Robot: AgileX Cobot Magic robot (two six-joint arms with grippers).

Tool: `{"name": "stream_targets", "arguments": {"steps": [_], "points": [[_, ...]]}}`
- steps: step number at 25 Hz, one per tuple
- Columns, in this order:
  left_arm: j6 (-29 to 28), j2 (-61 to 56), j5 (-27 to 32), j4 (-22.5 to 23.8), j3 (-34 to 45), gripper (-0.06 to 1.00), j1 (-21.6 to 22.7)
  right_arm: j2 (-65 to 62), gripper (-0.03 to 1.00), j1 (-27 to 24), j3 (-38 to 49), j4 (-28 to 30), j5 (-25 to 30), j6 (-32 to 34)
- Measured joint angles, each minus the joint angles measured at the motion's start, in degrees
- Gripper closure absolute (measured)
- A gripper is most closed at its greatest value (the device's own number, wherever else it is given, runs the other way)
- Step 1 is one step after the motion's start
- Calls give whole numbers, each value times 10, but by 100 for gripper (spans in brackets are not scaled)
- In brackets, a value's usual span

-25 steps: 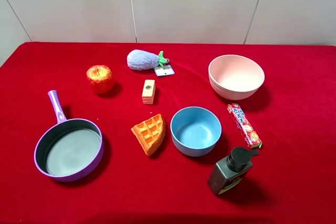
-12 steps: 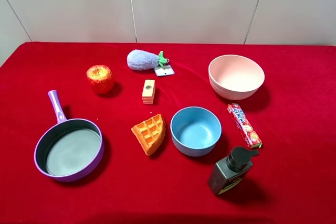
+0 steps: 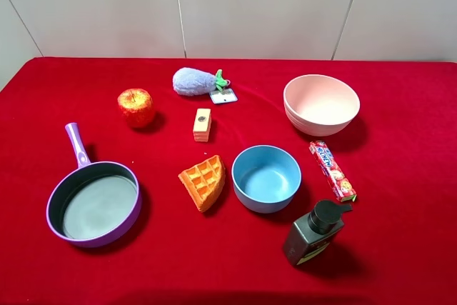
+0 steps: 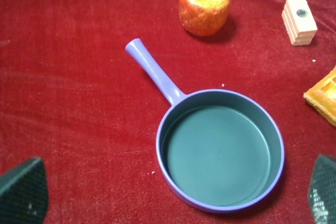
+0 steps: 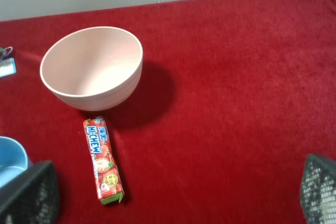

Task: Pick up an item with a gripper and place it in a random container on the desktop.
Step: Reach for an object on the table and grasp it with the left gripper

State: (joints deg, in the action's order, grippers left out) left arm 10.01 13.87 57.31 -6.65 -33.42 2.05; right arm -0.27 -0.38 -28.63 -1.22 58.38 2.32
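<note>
The toy apple, red with orange-yellow patches, stands on the red desktop at the back left. It also shows in the left wrist view. The light-blue bowl sits empty near the middle, and its rim shows in the right wrist view. No arm shows in the exterior view. My left gripper is open and empty, hovering in front of the purple pan, well short of the apple. My right gripper is open and empty above bare cloth, to the right of the blue bowl.
A purple frying pan lies front left. An orange waffle wedge, a small wooden block and a plush eggplant are mid-table. A pink bowl, a candy pack and a dark pump bottle are on the right.
</note>
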Motion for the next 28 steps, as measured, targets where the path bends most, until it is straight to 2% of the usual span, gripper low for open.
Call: {"name": "stream_targets", "arguments": {"steps": [9,28], "points": [[4,164,0,-6,-83,-4,0,0,28,0,0,0,0,0],[91,475,-2,-6,-271,-4,0,0,28,0,0,0,0,0]]}}
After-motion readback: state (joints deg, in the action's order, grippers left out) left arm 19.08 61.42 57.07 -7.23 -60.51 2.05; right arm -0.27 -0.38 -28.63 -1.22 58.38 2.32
